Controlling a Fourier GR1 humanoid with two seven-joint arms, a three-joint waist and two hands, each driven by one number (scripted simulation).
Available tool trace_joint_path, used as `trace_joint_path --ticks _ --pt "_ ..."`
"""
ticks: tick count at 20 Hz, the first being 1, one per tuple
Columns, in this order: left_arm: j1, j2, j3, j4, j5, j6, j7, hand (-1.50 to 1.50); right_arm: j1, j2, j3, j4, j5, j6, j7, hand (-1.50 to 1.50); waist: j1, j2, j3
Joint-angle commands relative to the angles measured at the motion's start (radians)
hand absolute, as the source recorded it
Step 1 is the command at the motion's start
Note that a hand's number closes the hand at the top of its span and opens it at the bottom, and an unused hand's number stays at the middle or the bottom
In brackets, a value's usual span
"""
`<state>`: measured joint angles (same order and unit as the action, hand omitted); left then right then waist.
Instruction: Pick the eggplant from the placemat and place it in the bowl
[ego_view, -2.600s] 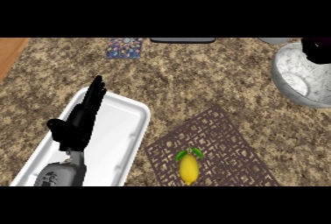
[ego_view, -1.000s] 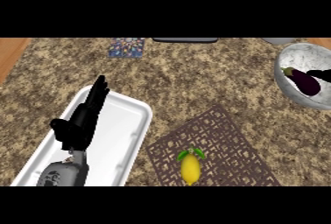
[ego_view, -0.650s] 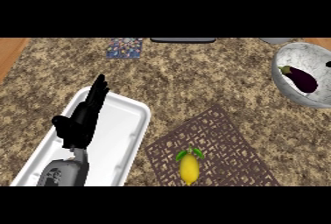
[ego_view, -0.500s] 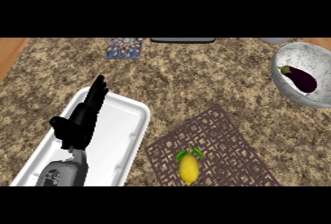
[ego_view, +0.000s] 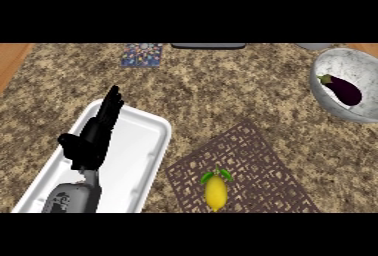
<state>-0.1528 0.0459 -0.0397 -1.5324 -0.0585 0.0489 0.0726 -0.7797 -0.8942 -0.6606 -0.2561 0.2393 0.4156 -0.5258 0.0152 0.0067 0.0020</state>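
On the speckled counter (ego_view: 221, 100), your eggplant (ego_view: 341, 88) already lies in the bowl (ego_view: 332, 100). Your left hand (ego_view: 94, 136) rests over the white tray (ego_view: 151, 150), fingers straight, released. Careless reaching could bump the lemon (ego_view: 215, 191).

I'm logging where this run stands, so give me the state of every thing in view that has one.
eggplant: lying inside the bowl, off the placemat.
bowl: upright at the right edge, holding the eggplant.
placemat: flat on the counter, carrying only the lemon.
lemon: lying on the placemat's near part.
white tray: flat on the counter, nothing lying in it.
left hand: open, fingers straight, over the tray.
right hand: not in view.
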Motion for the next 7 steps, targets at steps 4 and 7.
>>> trace_joint_path --ticks 4,7 --pt "0.030 0.008 0.012 0.027 0.009 -0.023 -0.048 0.00 0.100 -0.034 0.007 -0.021 -0.041 0.121 -0.076 -1.50 -0.005 -0.003 -0.001" --pt "0.041 -0.021 -0.024 -0.015 -0.028 0.017 -0.021 0.00 0.123 -0.040 0.020 0.001 -0.032 0.128 -0.116 -1.50 0.003 0.000 0.000"
